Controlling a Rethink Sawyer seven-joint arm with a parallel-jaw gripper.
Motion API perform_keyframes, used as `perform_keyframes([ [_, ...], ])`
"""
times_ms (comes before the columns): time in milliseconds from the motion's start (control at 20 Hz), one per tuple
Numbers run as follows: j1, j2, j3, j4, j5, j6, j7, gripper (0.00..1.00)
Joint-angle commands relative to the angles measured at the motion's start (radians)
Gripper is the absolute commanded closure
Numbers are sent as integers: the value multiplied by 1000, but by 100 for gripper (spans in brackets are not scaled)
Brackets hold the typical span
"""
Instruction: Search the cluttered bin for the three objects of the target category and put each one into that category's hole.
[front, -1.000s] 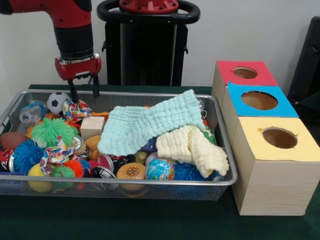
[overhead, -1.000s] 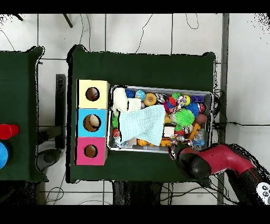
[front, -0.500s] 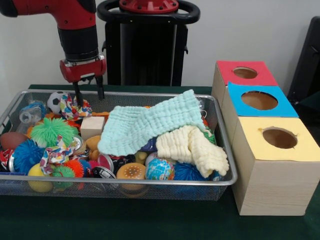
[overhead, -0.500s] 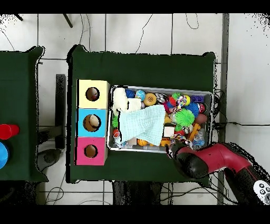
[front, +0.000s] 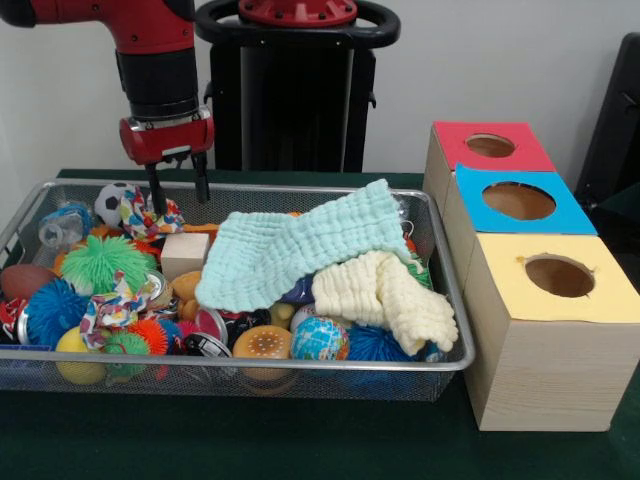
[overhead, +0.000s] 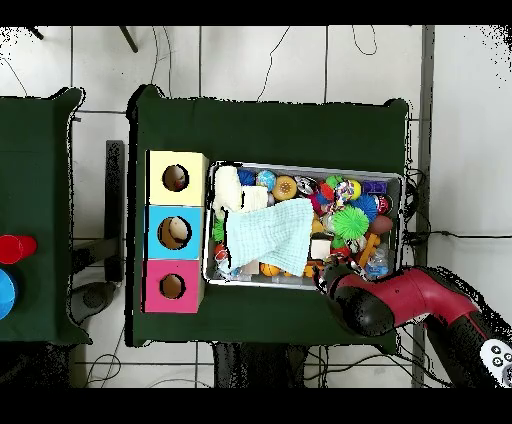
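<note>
The wire-mesh bin (front: 300, 365) is full of toys; it also shows in the overhead view (overhead: 305, 168). One polka-dot cloth bundle (front: 148, 216) lies at the bin's far left, by a small soccer ball (front: 112, 199). My gripper (front: 178, 190) is open right at this bundle: one finger (front: 156, 192) touches its top and the other stands free beside it. A second polka-dot bundle (front: 112, 306) lies near the front left among spiky balls. I see no third bundle. In the overhead view the arm (overhead: 362, 305) covers the gripper.
A mint waffle cloth (front: 300, 255) and a cream one (front: 385, 295) drape over the bin's middle and right. Three wooden boxes with round holes stand right of the bin: red-topped (front: 490, 145), blue-topped (front: 518, 200), yellow-topped (front: 558, 275). A wooden block (front: 184, 253) sits near the far bundle.
Over the last second the gripper has shifted slightly to the picture's right and a little lower, onto the far polka-dot bundle. It has barely moved in the last half second.
</note>
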Motion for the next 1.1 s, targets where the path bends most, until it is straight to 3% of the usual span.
perform_keyframes([
  [50,28,-44,-29,-111,-83,-59,-87,0],
  [450,49,-66,-42,-118,-108,-103,-68,0],
  [900,101,-21,-115,-143,-201,-147,-16,0],
  [1100,116,-8,-141,-150,-220,-140,-37,0],
])
